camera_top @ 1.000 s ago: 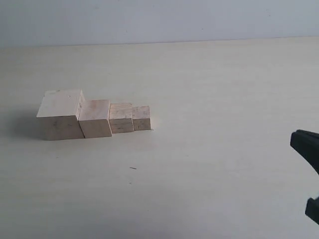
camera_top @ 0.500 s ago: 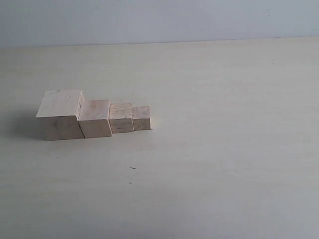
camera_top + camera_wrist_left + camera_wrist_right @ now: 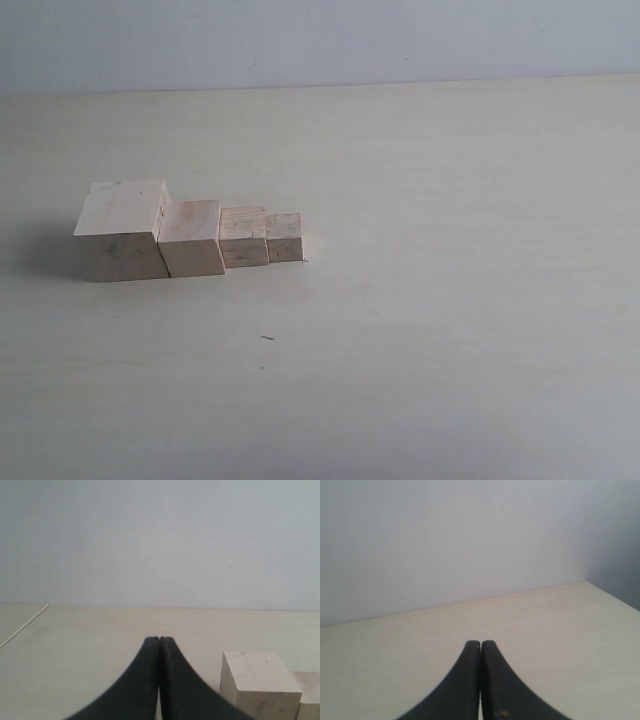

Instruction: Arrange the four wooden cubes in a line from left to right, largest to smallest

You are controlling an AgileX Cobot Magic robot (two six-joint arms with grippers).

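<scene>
Four pale wooden cubes stand in a touching row on the table in the exterior view. The largest cube (image 3: 121, 230) is leftmost, then the second cube (image 3: 190, 237), the third cube (image 3: 243, 237) and the smallest cube (image 3: 284, 236) at the right end. No gripper shows in the exterior view. In the left wrist view my left gripper (image 3: 159, 640) is shut on nothing, with the largest cube (image 3: 257, 682) apart from it to one side and the second cube (image 3: 311, 695) at the frame's edge. My right gripper (image 3: 481, 643) is shut and empty over bare table.
The pale table (image 3: 430, 300) runs back to a grey-white wall (image 3: 320, 40). A small dark speck (image 3: 267, 338) lies in front of the row. The right wrist view shows the table's far edge and a corner of the wall (image 3: 610, 540).
The right gripper, seen at the exterior view's right edge a second ago, has gone out of that view. The cubes have not moved.
</scene>
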